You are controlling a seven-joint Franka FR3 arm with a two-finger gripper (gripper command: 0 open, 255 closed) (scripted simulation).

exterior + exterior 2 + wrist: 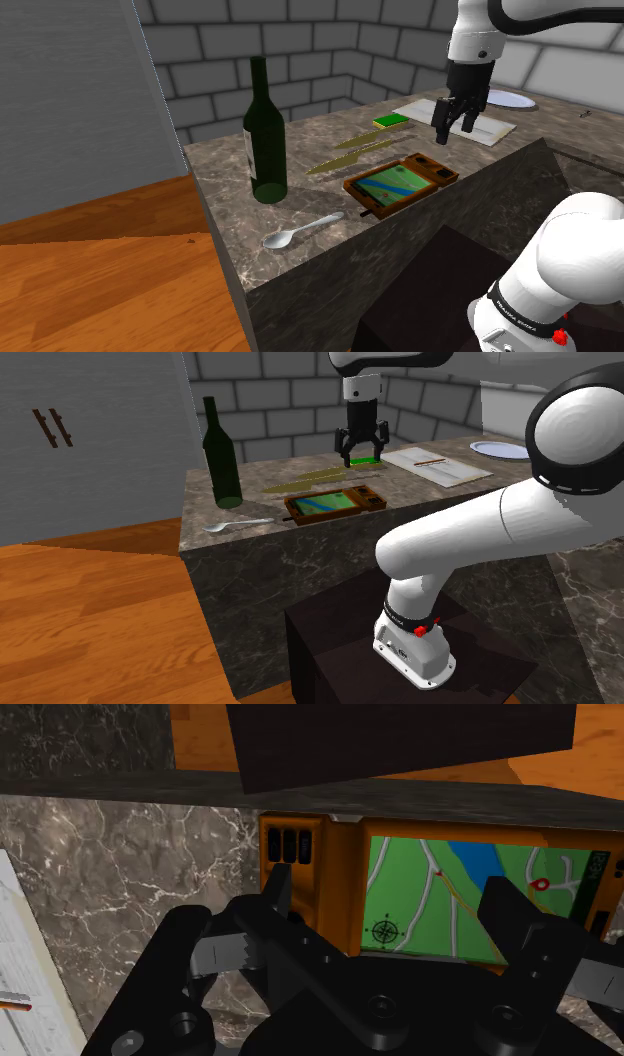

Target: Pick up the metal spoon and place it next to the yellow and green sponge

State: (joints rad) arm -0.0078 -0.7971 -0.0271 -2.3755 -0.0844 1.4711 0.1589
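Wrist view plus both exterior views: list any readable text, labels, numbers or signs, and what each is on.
No text reads clearly.
Orange device's map screen: no words; a compass rose and a red location pin.
Band on the arm's base: white lettering, too small to read.
Paper sheet: faint print lines, unreadable.
Dark green bottle: no label.

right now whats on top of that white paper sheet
A thin pencil-like stick lies on the paper. In the shoulder view the claw covers part of the sheet, so anything there is hidden.
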